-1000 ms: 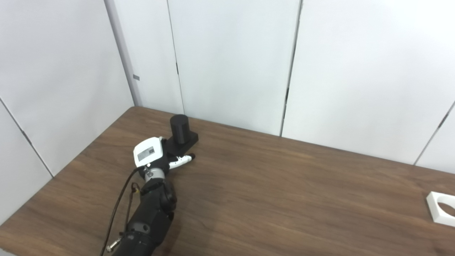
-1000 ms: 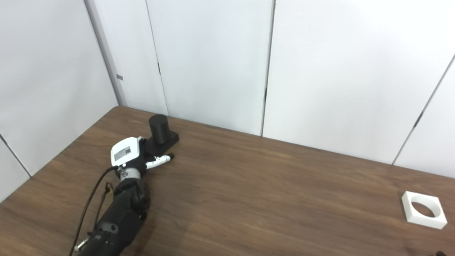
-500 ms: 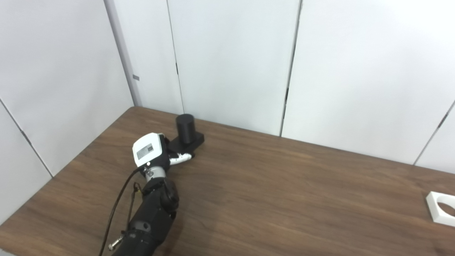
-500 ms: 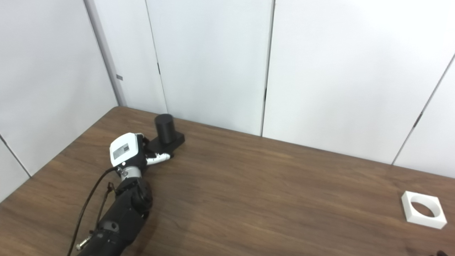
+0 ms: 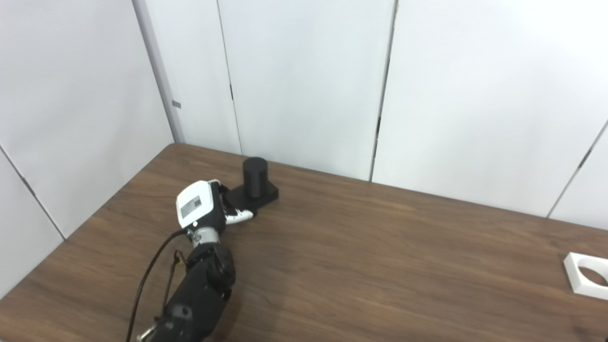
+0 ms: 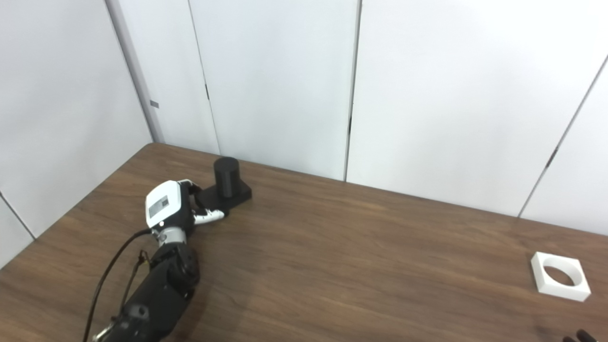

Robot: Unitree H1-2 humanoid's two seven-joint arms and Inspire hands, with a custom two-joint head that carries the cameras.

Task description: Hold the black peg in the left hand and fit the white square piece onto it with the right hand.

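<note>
The black peg (image 5: 255,176) stands upright on its square black base (image 5: 262,196) near the table's far left corner. My left hand (image 5: 200,212) rests against the base's near-left corner, its white back toward the camera. Its thumb (image 5: 240,217) is curled along the base's front edge, and the other fingers are mostly hidden behind the hand. The base lies flat on the table. The white square piece (image 6: 560,282), with a round hole, lies at the far right toward the table's back edge. Only dark tips of my right hand (image 6: 583,336) show at the bottom right corner.
The brown wooden table (image 5: 380,266) is ringed by white wall panels (image 5: 304,85) close behind the peg and along the left side. A black cable (image 5: 147,280) hangs along my left forearm.
The peg and its base have slid to the right and slightly closer, with my left hand following. The thumb, stretched out before, now curls in against the base. The camera has shifted slightly.
</note>
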